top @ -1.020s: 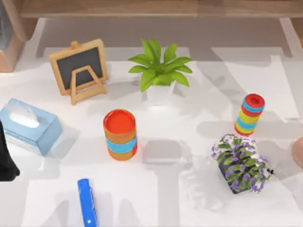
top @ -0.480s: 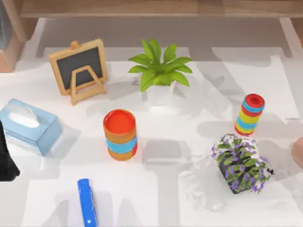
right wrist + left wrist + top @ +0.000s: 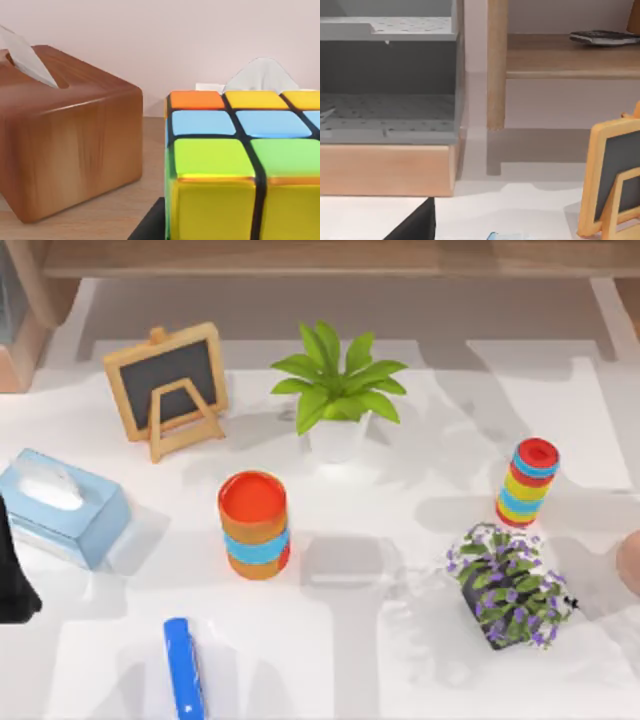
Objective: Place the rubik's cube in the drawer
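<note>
From above you see a white worktop (image 3: 400, 540) carrying a small chalkboard easel (image 3: 166, 388), a green potted plant (image 3: 338, 390), an orange-and-blue striped can (image 3: 254, 525), a stack of coloured rings (image 3: 527, 483), a purple flowering plant (image 3: 508, 585), a blue tissue box (image 3: 62, 506) and a blue bar (image 3: 182, 668) at the near edge. A wooden shelf (image 3: 300, 258) runs along the far side. A black piece of your left arm (image 3: 12, 575) sits at the left edge.

Your left wrist view faces a grey open drawer (image 3: 387, 107) with a wooden front, beside a wooden post (image 3: 496, 65).

Your right wrist view has a rubik's cube-patterned tissue box close up, resting on a wooden surface (image 3: 115, 212) beside a wooden tissue box (image 3: 60, 125). You cannot tell how either gripper's fingers stand.
</note>
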Robot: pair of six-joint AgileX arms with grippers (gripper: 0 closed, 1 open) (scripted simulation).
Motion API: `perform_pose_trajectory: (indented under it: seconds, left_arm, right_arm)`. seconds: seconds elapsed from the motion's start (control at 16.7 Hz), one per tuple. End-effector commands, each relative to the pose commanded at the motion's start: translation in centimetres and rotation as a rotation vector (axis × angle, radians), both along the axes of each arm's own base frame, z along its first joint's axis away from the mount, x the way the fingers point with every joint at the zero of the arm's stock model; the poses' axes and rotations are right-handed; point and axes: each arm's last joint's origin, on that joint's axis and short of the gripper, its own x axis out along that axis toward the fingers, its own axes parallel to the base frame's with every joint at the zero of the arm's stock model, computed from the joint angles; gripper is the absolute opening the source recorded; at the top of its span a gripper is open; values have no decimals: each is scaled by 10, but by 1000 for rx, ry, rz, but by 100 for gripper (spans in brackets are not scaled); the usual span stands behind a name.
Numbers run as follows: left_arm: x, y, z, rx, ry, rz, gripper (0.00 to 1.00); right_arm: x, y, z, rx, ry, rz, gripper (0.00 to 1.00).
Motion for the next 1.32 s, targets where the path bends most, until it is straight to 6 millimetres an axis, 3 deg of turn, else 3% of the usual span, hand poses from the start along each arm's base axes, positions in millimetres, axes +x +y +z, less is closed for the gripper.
perform_pose_trajectory:
  seconds: [0.18,0.42,0.54,0.66,0.78,0.9,1.14,1.32]
  left_arm:
    - [0,0,0,0,0,0,100]
    - [0,0,0,0,0,0,100]
    - [0,0,0,0,0,0,100]
    - [0,0,0,0,0,0,100]
    - [0,0,0,0,0,0,100]
    - [0,0,0,0,0,0,100]
    - [0,0,0,0,0,0,100]
    - [0,0,0,0,0,0,100]
  right_arm:
    - [-13,-40,34,-53,45,3,0]
    - [-38,-114,69,-147,178,-45,0]
    - [-49,-153,73,-191,291,-88,0]
    - [-49,-190,62,-221,444,-127,0]
    - [-39,-227,37,-228,628,-153,0]
    - [-20,-264,-2,-210,827,-162,0]
    - [18,-324,-99,-127,1186,-132,0]
    - [38,-350,-173,-56,1393,-93,0]
